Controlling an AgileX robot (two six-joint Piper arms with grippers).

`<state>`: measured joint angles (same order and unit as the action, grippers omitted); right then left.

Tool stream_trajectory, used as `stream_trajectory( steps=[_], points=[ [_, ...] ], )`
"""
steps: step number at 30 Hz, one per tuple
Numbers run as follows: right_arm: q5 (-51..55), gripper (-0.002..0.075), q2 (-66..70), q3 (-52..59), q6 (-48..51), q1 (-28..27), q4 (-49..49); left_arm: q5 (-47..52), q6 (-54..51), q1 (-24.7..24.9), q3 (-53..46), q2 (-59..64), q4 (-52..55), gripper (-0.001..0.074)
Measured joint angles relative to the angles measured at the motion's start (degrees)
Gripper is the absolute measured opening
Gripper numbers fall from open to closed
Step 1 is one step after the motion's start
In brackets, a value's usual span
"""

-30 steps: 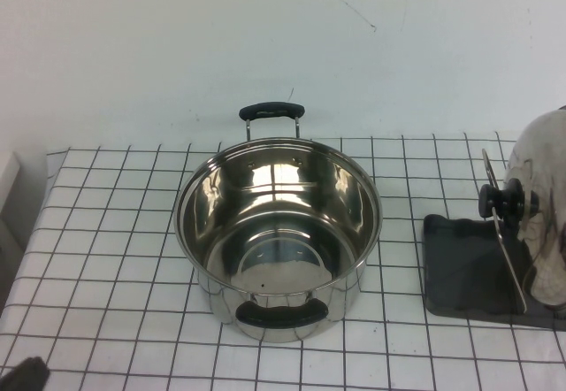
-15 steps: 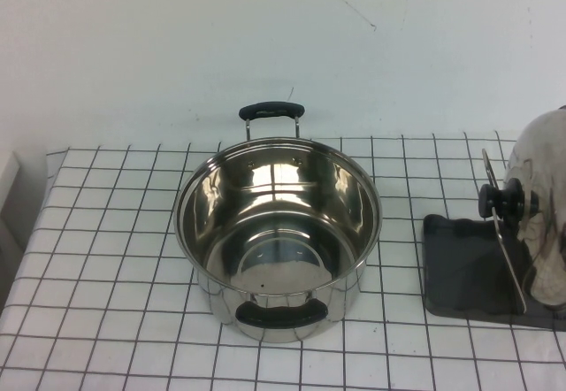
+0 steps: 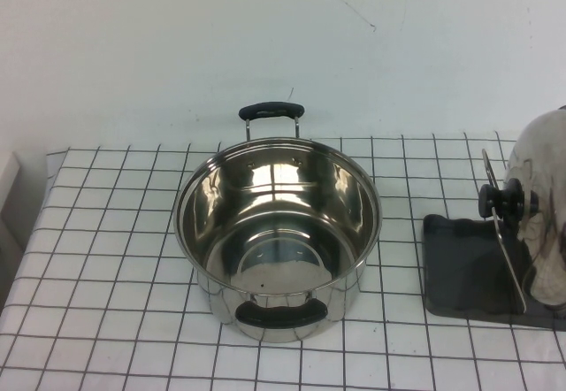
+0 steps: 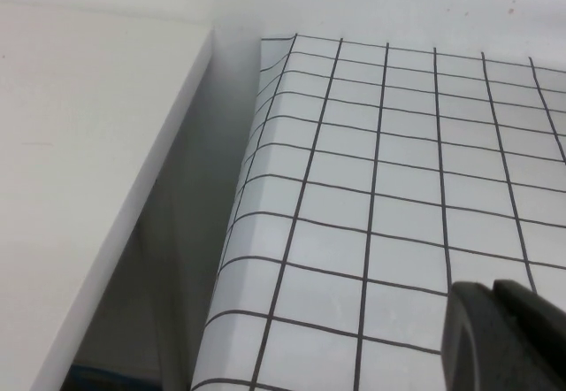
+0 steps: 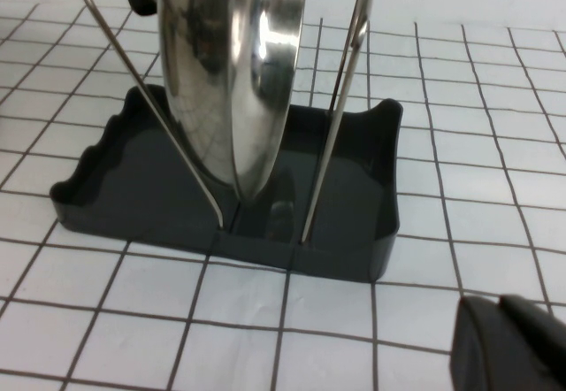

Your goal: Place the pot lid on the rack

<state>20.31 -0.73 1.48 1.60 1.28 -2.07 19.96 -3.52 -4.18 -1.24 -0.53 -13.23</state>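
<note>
The shiny steel lid [image 5: 232, 72] with its black knob [image 3: 500, 200] stands on edge between the wire loops of the dark grey rack [image 5: 354, 232], at the bench's right side.

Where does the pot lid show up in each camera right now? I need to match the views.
High view: the pot lid stands on edge at the far right, in the rack, right of the pot.
Left wrist view: not in it; only gridded cloth and the left gripper at the table's left edge.
Right wrist view: lid upright between the rack's wire loops; right gripper nearby, off it.
Shared landmark: the rack's dark tray.
</note>
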Motion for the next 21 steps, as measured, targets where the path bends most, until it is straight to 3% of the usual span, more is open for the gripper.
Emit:
stream_trajectory(
  steps=[7,15,21],
  points=[
    [0.0,0.0,0.0,0.0,0.0,0.0,0.0,0.13,-4.29,0.24,0.0,0.0,-3.41,-0.0002],
    [0.0,0.0,0.0,0.0,0.0,0.0,0.0,0.01,-3.56,10.49,0.0,0.0,0.81,-0.0002],
    [0.0,0.0,0.0,0.0,0.0,0.0,0.0,-0.36,4.86,12.85,0.0,0.0,5.83,-0.0002]
  ],
)
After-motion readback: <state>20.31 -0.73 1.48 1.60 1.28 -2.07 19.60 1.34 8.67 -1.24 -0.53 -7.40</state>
